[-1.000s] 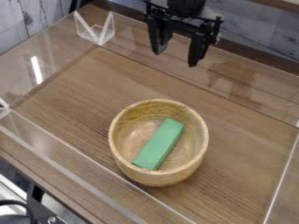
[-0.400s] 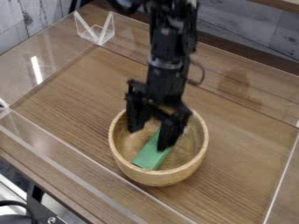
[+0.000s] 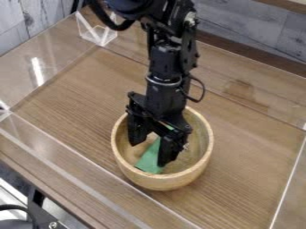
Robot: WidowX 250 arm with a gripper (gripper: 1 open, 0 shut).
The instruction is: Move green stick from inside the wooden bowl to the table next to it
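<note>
The end effector (image 3: 158,146) is seen lowered into the wooden bowl (image 3: 124,156), its two dark fingers (image 3: 138,135) spread wide and nothing gripped between them. The green stick (image 3: 152,163) lies on the bowl's flat bottom, only its lower end showing below the fingers; the rest is hidden behind the tool, so whether the fingers straddle it squarely cannot be told. The bowl stands on the worktop (image 3: 72,98), well inside the clear acrylic walls (image 3: 34,143). Several failures may be expected from here. The stick is flat and lies low, so if the fingers are closed too high they could pass over it and shut on air. If they are driven lower, the tips may be pressed against the bowl's bottom or its thick wall, and the bowl could be pushed or tipped, since nothing appears to hold it down. A grasp taken near one end could let the stick swing or slip out during the lift and be dropped back inside. A finger set against the rim on the way up might also drag the bowl along with it.
</note>
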